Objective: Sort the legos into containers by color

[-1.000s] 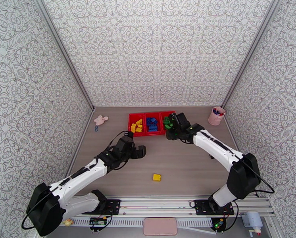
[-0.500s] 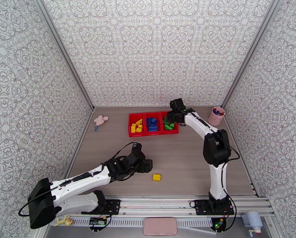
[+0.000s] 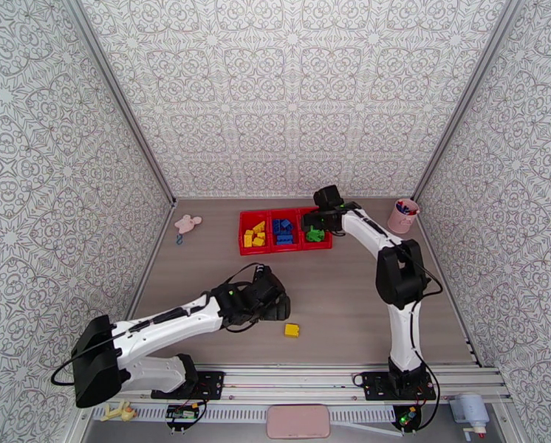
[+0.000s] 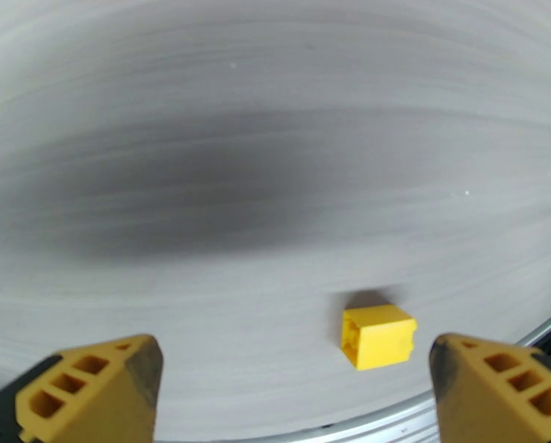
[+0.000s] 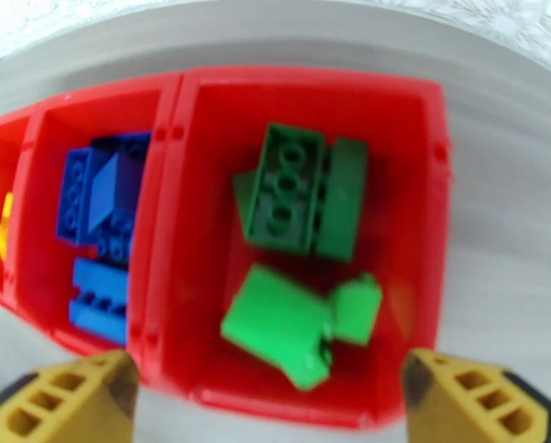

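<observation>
Yellow boxy plastic brick [image 4: 377, 335] lying on smooth table [image 4: 275, 105].

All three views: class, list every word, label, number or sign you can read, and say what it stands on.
No text can be read in these pictures.
Studs of the green legos: blurred, any moulded lettering unreadable.
On the yellow lego and red tray: no label or number seen.
On the pink cup: too small to tell.
</observation>
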Robot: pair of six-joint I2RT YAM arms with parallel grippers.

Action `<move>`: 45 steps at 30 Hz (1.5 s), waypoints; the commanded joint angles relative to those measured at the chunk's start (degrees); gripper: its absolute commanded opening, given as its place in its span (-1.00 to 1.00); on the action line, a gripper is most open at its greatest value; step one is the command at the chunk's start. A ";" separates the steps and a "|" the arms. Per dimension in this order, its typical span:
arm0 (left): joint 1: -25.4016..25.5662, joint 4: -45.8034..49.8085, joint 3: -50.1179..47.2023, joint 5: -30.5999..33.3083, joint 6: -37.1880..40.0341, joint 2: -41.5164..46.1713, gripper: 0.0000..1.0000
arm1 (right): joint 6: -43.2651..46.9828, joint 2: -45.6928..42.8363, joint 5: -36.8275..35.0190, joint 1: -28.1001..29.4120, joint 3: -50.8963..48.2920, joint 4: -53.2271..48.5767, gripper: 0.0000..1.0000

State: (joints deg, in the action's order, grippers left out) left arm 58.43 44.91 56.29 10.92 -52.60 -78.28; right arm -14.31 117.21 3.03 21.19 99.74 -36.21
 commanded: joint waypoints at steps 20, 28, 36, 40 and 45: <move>5.14 8.65 17.29 -12.06 2.90 -28.87 0.93 | 1.08 -28.06 1.51 -5.46 -27.32 2.66 0.99; 4.61 7.22 16.29 -14.04 2.01 -30.96 0.50 | 0.72 -31.03 2.04 -5.46 -29.45 2.67 0.99; 3.77 4.17 15.51 -14.17 1.51 -31.17 -0.05 | 0.64 -33.31 2.52 -5.46 -31.68 2.48 0.99; 3.87 4.41 15.44 -12.94 0.40 -30.43 -0.26 | 0.62 -34.01 2.80 -5.46 -31.72 1.80 0.99; 3.15 1.93 15.08 -7.03 0.37 -24.97 -0.31 | 1.16 -35.22 5.34 -5.46 -31.87 1.50 0.99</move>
State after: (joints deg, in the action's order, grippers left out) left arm 62.37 49.34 71.92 -0.58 -52.10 -107.70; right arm -13.56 83.90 5.76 15.70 68.75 -33.63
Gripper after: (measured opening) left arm 0.408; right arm 0.997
